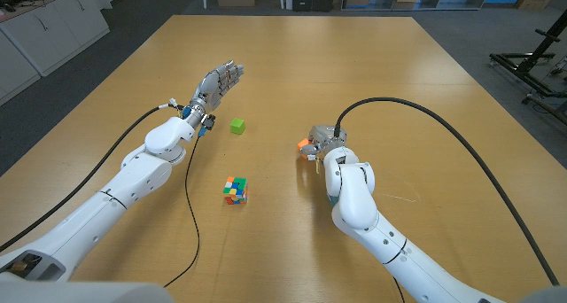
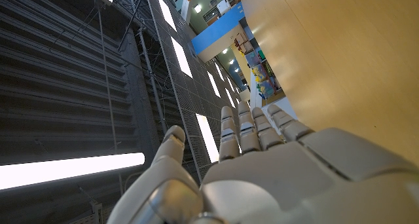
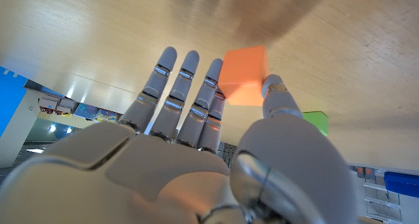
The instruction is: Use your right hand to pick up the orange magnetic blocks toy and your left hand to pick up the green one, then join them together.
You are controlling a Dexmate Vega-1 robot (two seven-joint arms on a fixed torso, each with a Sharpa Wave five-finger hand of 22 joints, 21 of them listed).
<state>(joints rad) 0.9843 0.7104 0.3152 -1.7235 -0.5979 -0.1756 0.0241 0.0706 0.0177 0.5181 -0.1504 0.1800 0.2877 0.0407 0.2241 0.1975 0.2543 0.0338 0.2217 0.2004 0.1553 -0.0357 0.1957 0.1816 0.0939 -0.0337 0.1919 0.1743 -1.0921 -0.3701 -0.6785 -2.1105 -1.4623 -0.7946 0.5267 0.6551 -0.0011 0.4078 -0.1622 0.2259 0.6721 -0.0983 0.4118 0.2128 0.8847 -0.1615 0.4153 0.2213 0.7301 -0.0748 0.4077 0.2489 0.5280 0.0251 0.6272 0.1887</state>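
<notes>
The orange block (image 1: pixel 305 146) is held in my right hand (image 1: pixel 324 144). In the right wrist view the orange block (image 3: pixel 243 74) sits between the thumb tip and the nearest of the straight fingers (image 3: pixel 177 86). The thumb touches its edge and the hand grips it. The green block (image 1: pixel 237 125) stands alone near the table's middle, and peeks out behind the thumb as a green block (image 3: pixel 318 122). My left hand (image 1: pixel 218 82) hovers beyond and left of it with fingers stretched out and nothing in it. That left hand (image 2: pixel 262 165) points towards the far room.
A multicoloured puzzle cube (image 1: pixel 235 190) lies in front of the green block, between my arms. Black cables trail over the wooden table (image 1: pixel 399 64) from both wrists. Boxes and shelves stand beyond the far edge.
</notes>
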